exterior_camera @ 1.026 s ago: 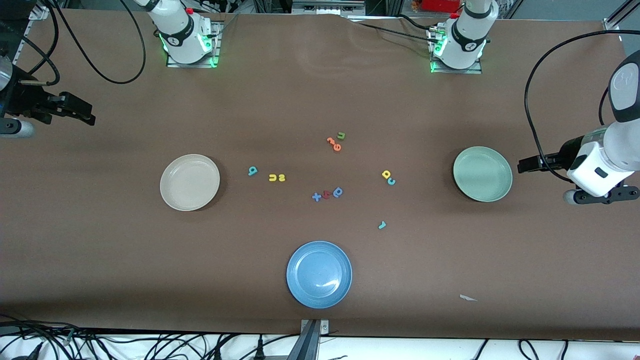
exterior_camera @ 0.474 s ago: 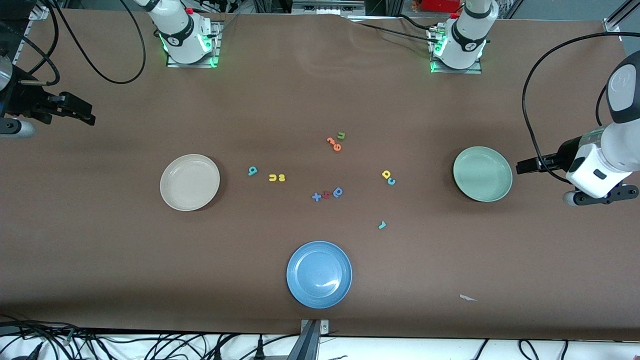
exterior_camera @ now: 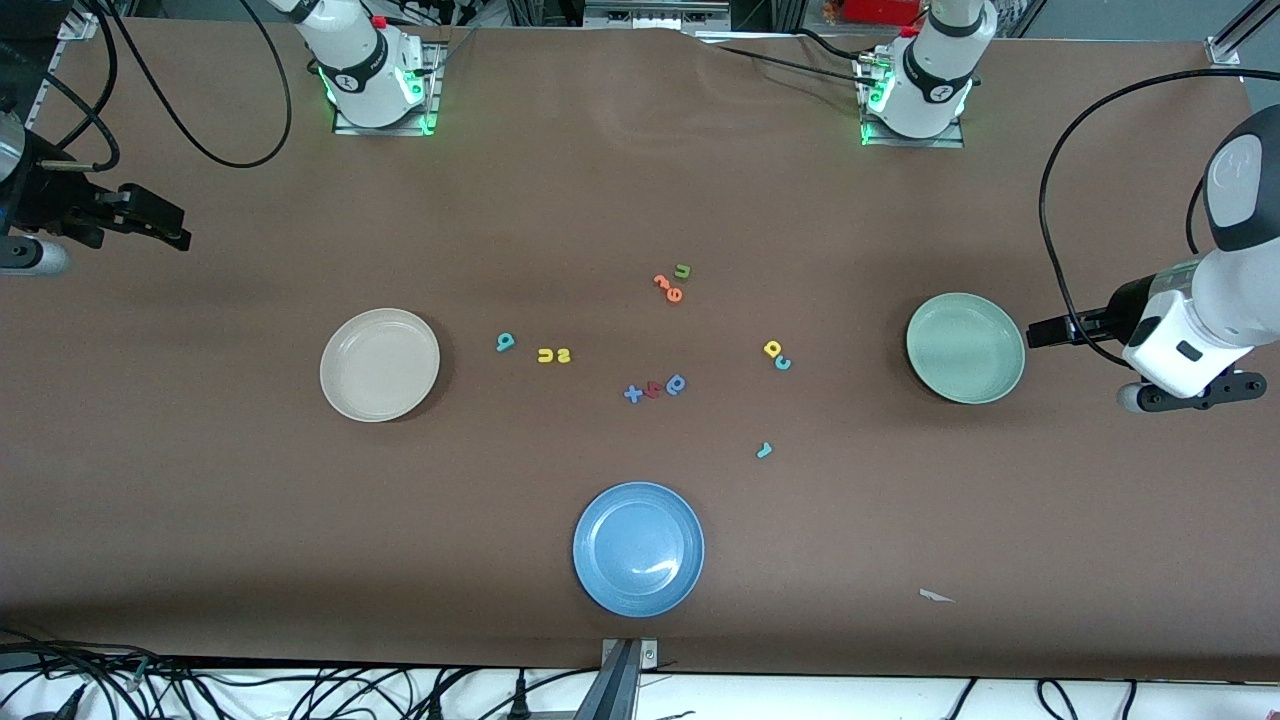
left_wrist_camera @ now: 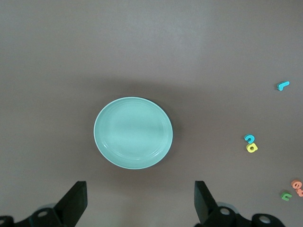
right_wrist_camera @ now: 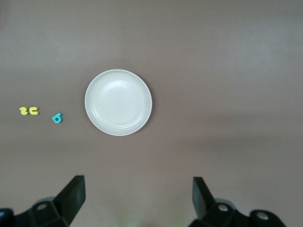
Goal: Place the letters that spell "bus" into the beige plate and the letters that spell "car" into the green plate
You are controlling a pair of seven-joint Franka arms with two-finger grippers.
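lying flat — yellow "u" (exterior_camera: pixel 545 355) beside yellow "s" (exterior_camera: pixel 563 355)

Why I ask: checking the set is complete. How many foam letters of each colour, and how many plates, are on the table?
Teal foam letters: 3
Yellow foam letters: 3
Blue foam letters: 2
Orange foam letters: 2
Green foam letter: 1
Red foam letter: 1
Round shallow plates, beige, mint-green, blue: 3
Total: 15

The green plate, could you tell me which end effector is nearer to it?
Left. The left end effector hovers just off the green plate at its own end of the table; the right end effector waits at the other end.
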